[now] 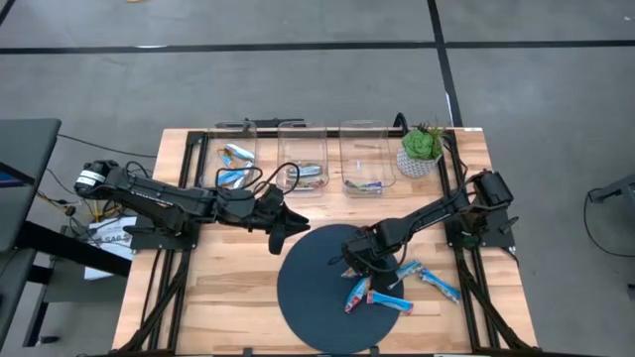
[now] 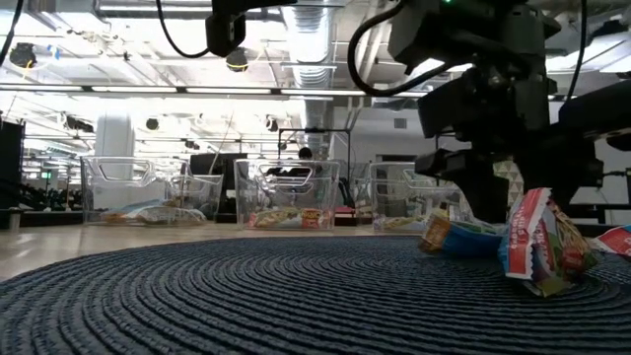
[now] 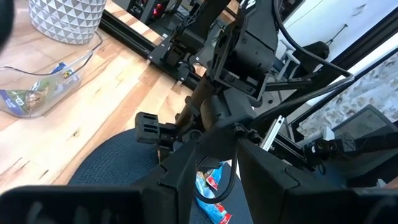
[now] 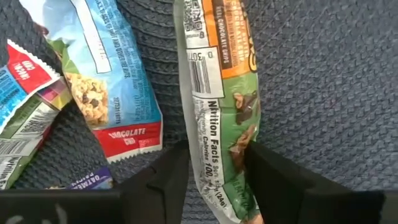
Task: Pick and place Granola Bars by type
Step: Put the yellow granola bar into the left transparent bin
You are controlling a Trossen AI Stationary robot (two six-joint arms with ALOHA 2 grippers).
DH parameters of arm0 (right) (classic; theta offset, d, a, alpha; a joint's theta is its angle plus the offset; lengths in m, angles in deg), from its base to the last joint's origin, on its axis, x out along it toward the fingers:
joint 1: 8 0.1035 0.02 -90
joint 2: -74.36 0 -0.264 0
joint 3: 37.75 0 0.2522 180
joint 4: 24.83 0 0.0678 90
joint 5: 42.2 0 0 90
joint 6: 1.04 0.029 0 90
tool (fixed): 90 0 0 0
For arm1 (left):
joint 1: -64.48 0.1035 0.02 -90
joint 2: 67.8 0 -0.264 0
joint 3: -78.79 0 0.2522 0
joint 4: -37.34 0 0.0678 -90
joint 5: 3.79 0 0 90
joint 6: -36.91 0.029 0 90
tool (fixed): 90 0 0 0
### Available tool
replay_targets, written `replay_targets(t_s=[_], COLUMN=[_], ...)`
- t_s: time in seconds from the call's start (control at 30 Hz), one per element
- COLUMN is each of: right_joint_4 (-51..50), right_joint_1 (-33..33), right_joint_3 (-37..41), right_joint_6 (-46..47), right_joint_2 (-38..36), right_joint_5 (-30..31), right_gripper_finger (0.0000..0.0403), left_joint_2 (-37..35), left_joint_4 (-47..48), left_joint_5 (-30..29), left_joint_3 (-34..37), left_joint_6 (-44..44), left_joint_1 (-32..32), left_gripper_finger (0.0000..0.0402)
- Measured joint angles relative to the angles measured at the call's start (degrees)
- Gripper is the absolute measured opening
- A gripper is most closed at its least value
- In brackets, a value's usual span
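Green and orange granola bar [image 4: 227, 112] lies on the dark round mat [image 1: 317, 297], between the right hand's [image 4: 214, 165] open fingers. It could slip out if they squeeze only the wrapper's edge. Left hand [image 1: 281, 228] waits, partly open, nearby.
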Motion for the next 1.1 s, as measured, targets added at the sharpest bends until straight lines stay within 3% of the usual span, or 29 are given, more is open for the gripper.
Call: replay_targets(t_s=[0.4, 0.7, 1.1], right_joint_4=[0.55, 4.24, 16.90], right_joint_1=[-0.05, -3.47, -13.70], right_joint_3=[0.09, 0.29, 0.22], right_joint_6=[0.50, 8.00, 27.69], right_joint_2=[-0.28, -2.66, -10.52], right_joint_5=[0.62, -5.01, -20.11], right_gripper_finger=[0.0040, 0.0041, 0.0036], left_joint_2=[0.00, -0.75, -4.34], left_joint_4=[0.02, -1.55, -1.37], left_joint_5=[-0.11, -6.83, -22.44], left_joint_3=[0.00, -0.02, -0.04], left_joint_6=[-0.52, -2.53, -4.94], left_joint_1=[0.00, 0.02, 0.04], left_gripper_finger=[0.0110, 0.0110, 0.0110])
